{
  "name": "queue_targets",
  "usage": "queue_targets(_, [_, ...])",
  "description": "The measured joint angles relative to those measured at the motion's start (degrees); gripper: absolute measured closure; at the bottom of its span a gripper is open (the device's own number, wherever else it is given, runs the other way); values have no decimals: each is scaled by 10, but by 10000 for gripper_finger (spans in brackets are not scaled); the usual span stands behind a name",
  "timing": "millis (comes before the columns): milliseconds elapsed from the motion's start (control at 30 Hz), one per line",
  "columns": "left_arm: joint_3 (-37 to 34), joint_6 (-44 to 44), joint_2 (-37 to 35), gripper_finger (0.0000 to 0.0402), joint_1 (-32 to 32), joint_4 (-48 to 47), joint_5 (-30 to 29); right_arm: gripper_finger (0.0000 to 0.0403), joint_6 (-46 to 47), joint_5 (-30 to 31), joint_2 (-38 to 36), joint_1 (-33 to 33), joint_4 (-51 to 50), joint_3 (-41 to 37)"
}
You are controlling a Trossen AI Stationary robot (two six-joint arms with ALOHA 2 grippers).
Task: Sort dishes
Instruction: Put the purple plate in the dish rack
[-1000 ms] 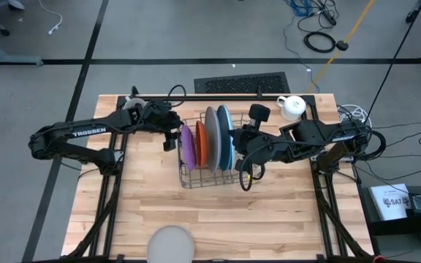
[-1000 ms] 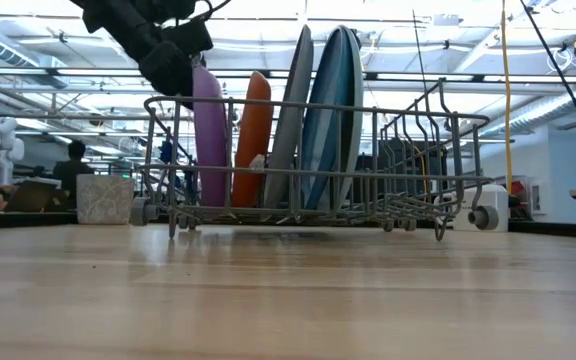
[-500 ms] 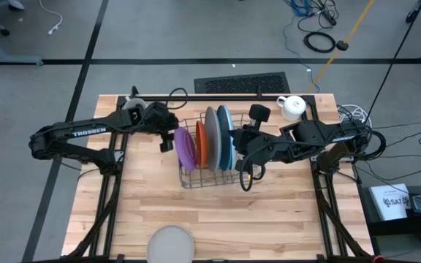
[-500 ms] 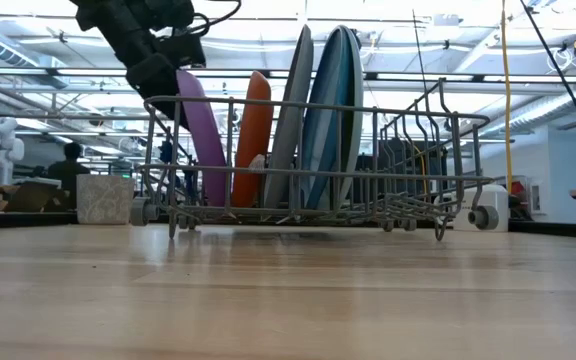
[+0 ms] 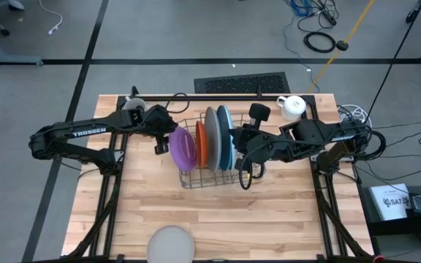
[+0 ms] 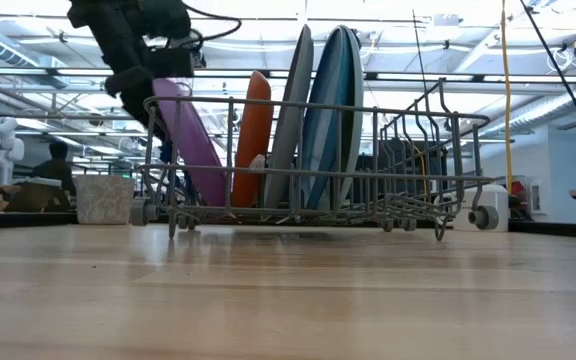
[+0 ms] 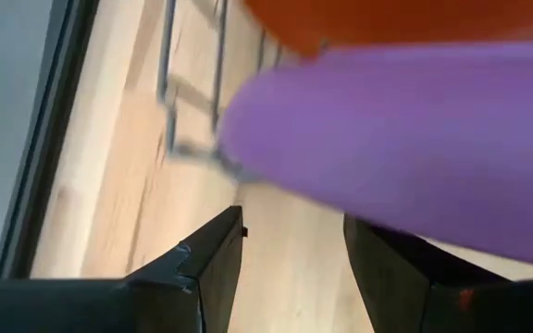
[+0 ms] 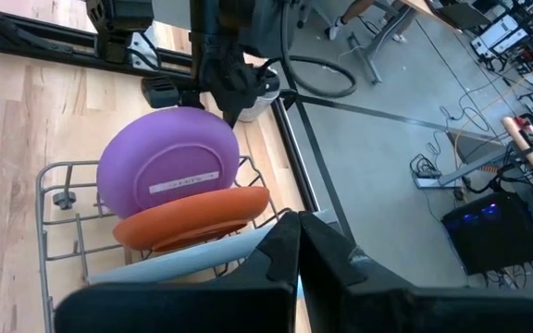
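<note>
At the rack's [image 5: 207,174] left end, the left hand [image 5: 160,142] is part open and empty beside the tilted purple plate [image 5: 183,147]; tipped further, it could snag the wire rim and slip. The right hand [image 5: 237,141] waits closed.

You can read white "TROSSEN" lettering along the left arm [image 5: 79,134], on the link well behind its jaws.

Bright, even overhead light; ceiling strips [image 6: 58,72] glare in the low view (left wrist view heavily blurred), shadows faint.
</note>
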Motion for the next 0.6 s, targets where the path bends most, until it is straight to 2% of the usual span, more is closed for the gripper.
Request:
queue_targets(167, [0,-15,-1,212,0,-17,-38,403,0,0,0,0,0,0])
queue_targets(600, [56,-32,-13,212,-8,-107,-25,403,0,-1,0,-1,-8,0])
